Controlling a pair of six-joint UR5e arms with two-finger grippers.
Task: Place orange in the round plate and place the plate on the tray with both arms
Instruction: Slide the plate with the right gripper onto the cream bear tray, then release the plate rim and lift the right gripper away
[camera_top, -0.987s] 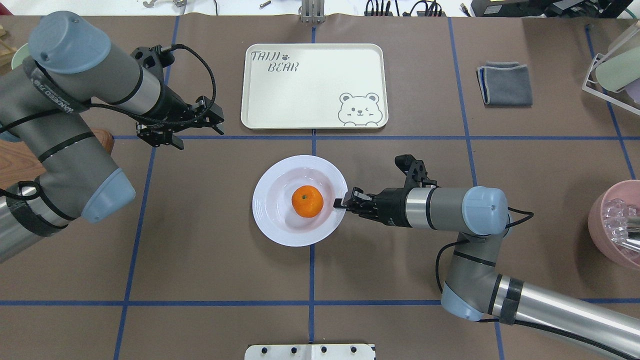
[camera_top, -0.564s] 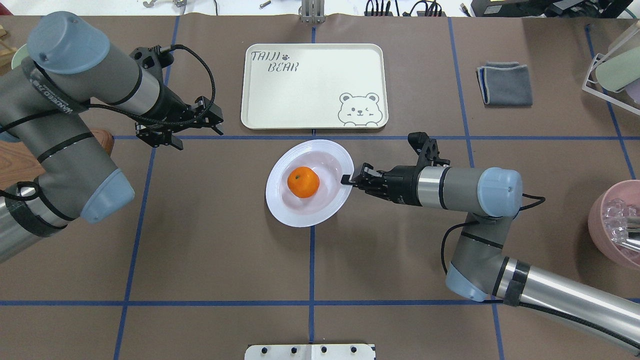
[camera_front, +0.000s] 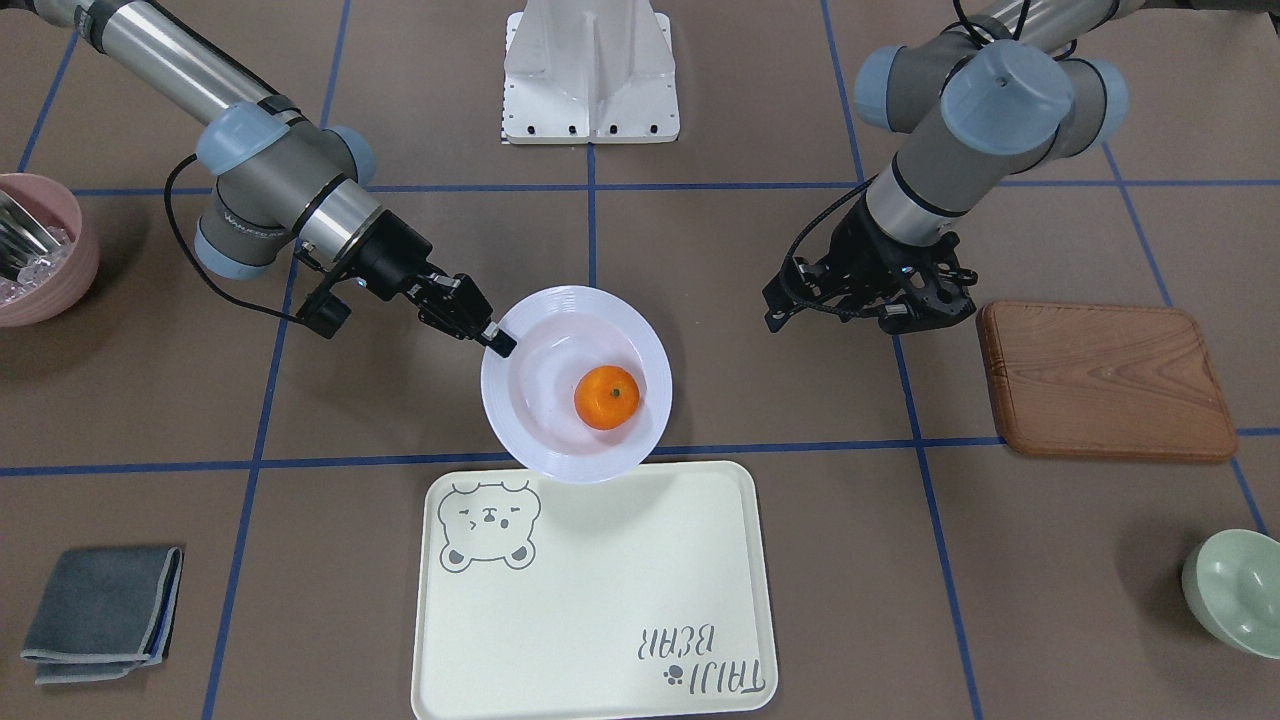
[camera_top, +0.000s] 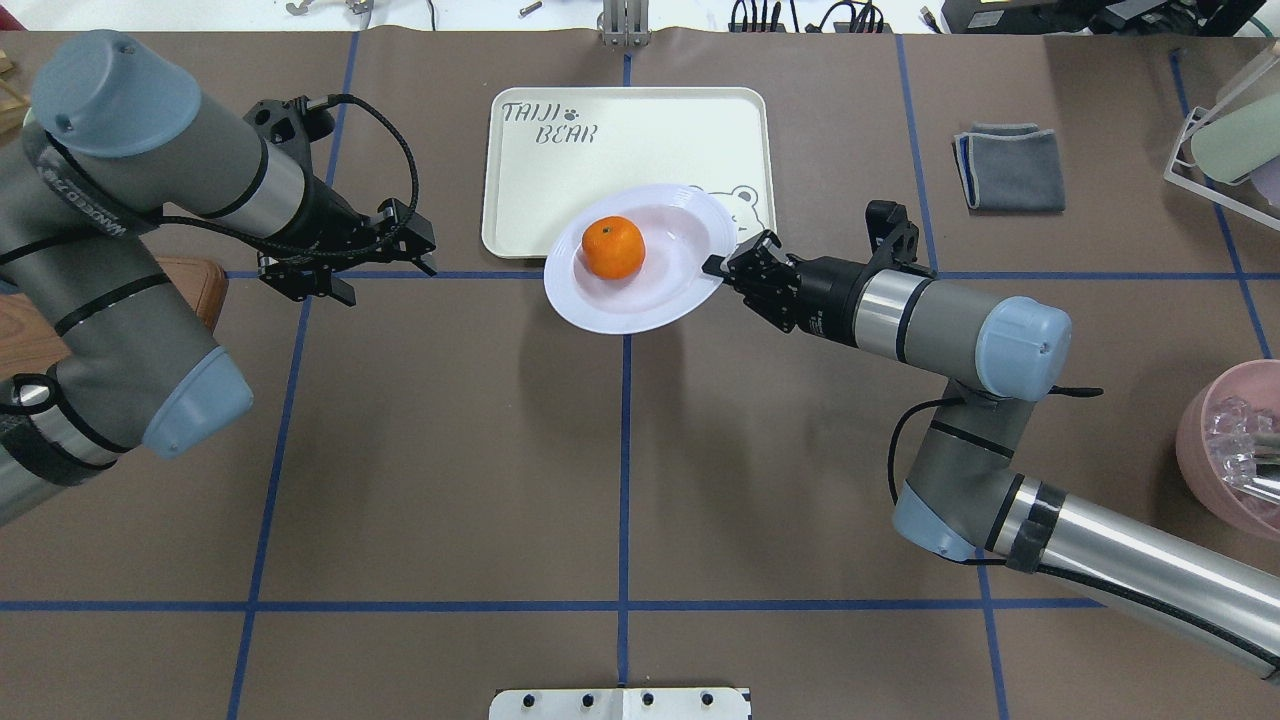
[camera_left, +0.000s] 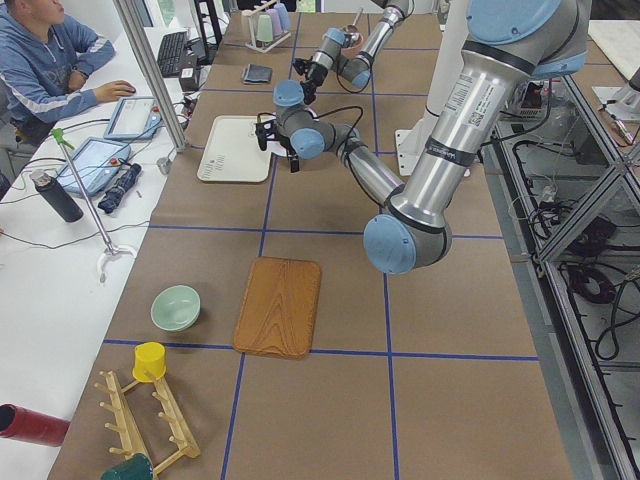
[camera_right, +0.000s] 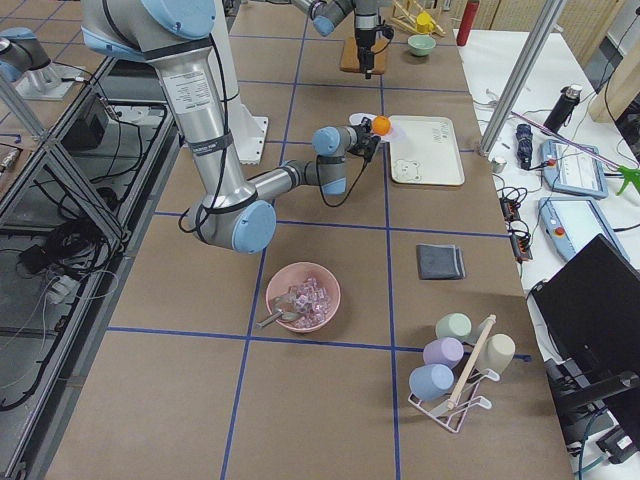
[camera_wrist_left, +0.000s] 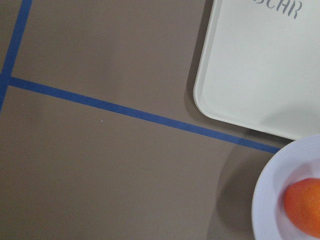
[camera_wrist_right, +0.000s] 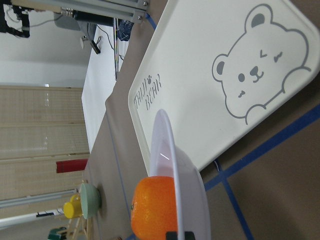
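Orange (camera_top: 613, 247): seated inside the round plate (camera_top: 660, 295), left of the plate's centre in the overhead view, stem dot up.

Round plate: held clear of the table by the right gripper (camera_top: 716, 266), whose jaws are clamped on the plate's right rim. The right wrist view shows the plate nearly edge-on, with the orange resting against its inner wall. In the overhead view the plate overlaps the near right part of the tray (camera_top: 620, 140) and partly covers the bear-face drawing. Its near half lies over the brown table surface. The front-facing view shows the plate's shadow on the tray's edge.

Tray: flat on the table at the far centre, with the "TAIJI BEAR" lettering at its far left corner.

Left gripper (camera_top: 385, 275): jaws apart, holding nothing. It hangs over the blue tape line (camera_top: 480, 275), left of the tray and well apart from the plate.

Wooden board (camera_front: 1105, 380): flat on the table, at the left edge in the overhead view.
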